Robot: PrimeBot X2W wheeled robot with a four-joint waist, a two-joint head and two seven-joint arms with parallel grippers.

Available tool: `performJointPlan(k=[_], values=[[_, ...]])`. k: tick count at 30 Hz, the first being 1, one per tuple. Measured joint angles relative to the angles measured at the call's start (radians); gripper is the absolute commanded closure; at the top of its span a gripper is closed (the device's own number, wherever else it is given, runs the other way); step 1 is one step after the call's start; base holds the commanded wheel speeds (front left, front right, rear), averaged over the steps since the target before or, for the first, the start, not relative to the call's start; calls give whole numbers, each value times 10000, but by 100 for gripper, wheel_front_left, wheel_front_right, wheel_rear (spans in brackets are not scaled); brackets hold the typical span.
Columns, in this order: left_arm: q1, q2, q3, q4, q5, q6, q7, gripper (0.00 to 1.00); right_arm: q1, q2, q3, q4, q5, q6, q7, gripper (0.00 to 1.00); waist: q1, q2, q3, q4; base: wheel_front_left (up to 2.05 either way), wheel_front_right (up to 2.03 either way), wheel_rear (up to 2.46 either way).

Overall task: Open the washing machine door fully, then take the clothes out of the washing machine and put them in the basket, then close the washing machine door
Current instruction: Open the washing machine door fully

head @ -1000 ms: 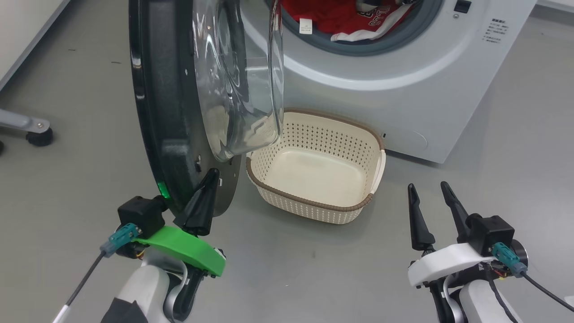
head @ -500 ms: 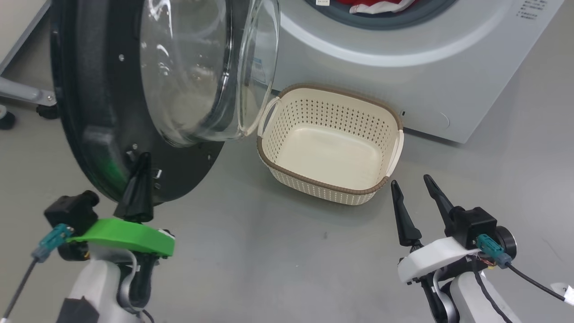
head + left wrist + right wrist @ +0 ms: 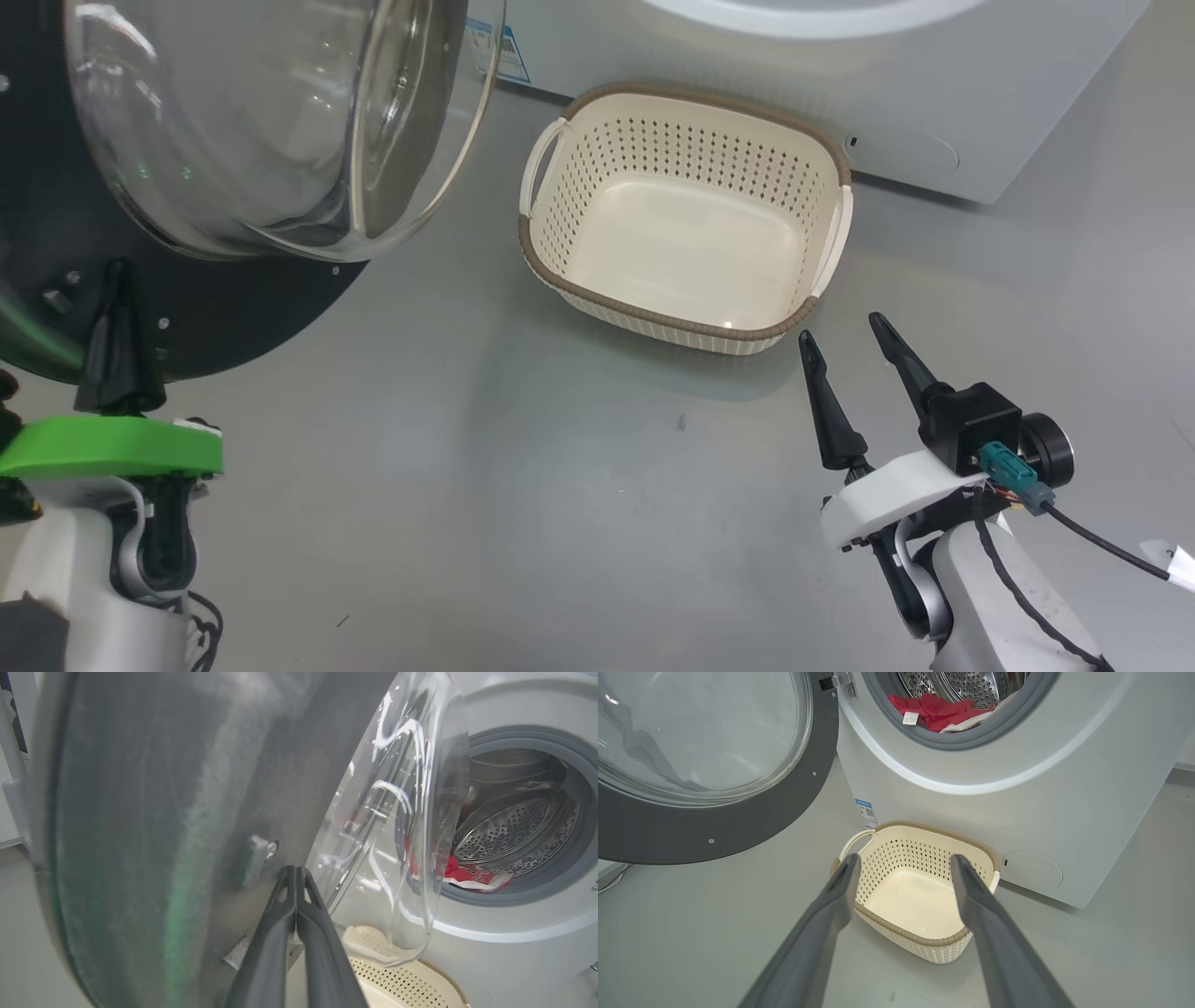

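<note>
washing machine door [image 3: 233,308] swung open, clothes sitting in the drum

So the door hangs out to the left of the washing machine [image 3: 840,84] with its inner side facing the robot, a wide black rim around that big clear glass bowl [image 3: 271,121] bulging out. In the right wrist view it's hinged at the left side of the round opening and stands well away from it. The clothes [image 3: 934,711] are inside the steel drum [image 3: 509,826], a red heap with a bit of white trim and a little white tag, lying at the lower edge of the grey gasket [image 3: 966,744]. The basket [image 3: 686,140] sits on the grey floor [image 3: 513,485] right in front of the machine, below the opening, with the blue sticker [image 3: 509,51] just behind its left handle.

Left gripper [image 3: 117,280]: fingers pressed tight together with nothing between them, tips up at the door's black inner face, low down, next to a small metal fitting [image 3: 261,851] (can't tell if they actually touch it or are just very close). Right gripper [image 3: 840,329]: fingers spread wide, holding nothing, hovering over the floor just beside the basket's near right corner and pointing toward the machine
</note>
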Motion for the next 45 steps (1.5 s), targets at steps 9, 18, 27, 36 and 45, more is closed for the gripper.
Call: performJointPlan(k=[9, 18, 27, 36, 45], values=[[-432, 512, 746, 270, -142, -2, -81, 100, -276, -136, 4, 6, -115, -15, 29, 0, 0, 0, 776, -201, 0, 0, 0], [-793, 594, 1467, 828, -681, -19, -94, 100, -400, -337, -63, -10, -213, -42, 113, 0, 0, 0, 1244, -310, 0, 0, 0], [-1214, 775, 1818, 1450, -771, -117, -123, 100, -492, -516, -100, -109, -301, -117, 203, 0, 0, 0, 1542, -286, 0, 0, 0], [-1429, 1026, 1985, 1898, -681, -238, -125, 100, -568, -518, -136, -111, -324, -117, 201, 0, 0, 0, 1606, -277, 0, 0, 0], [-1430, 1101, 1862, 1904, -165, -347, -125, 100, -704, -320, -182, 192, -79, -115, -29, 0, 0, 0, 1168, -420, 0, 0, 0]])
